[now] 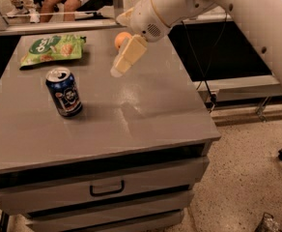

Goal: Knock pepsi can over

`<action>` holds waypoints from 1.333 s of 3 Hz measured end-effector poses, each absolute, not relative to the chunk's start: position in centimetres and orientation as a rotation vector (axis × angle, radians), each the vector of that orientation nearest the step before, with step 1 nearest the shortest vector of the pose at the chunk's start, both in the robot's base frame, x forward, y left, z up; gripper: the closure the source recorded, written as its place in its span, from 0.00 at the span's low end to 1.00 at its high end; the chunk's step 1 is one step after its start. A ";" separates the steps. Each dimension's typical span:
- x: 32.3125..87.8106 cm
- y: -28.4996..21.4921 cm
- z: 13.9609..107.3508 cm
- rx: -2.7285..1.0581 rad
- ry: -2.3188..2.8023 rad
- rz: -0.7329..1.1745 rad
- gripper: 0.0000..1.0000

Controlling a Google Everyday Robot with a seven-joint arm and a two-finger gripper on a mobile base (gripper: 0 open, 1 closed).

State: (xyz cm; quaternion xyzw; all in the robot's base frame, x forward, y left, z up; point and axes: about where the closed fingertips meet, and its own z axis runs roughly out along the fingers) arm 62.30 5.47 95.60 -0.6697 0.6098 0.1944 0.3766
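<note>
A grey cabinet top (150,115) is filling most of the view, with a shut drawer (155,177) sitting below its near edge, a dark handle (106,188) showing on the drawer front and its contents hidden. The pepsi can (63,92) is standing upright on the left part of the top, well in from the near edge and a little in from the left edge. A green snack bag (53,49) is lying flat beyond it, near the far left corner. An orange fruit (121,39) is sitting at the far edge, partly hidden behind the robot. Bare surface is stretching across the middle and right of the top. The white arm (237,8) is reaching in from the upper right, and its gripper (117,71) is hanging above the top, tilted down and leftward, just in front of the fruit. The gripper is wide open. The can is standing to the gripper's left and nearer, clearly apart from it.
</note>
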 end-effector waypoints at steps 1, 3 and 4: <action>62.4 8.3 95.0 -1.654 1.433 0.692 0.00; 59.9 12.5 93.2 -1.597 1.242 1.024 0.00; 57.8 14.0 92.6 -1.601 1.170 1.151 0.00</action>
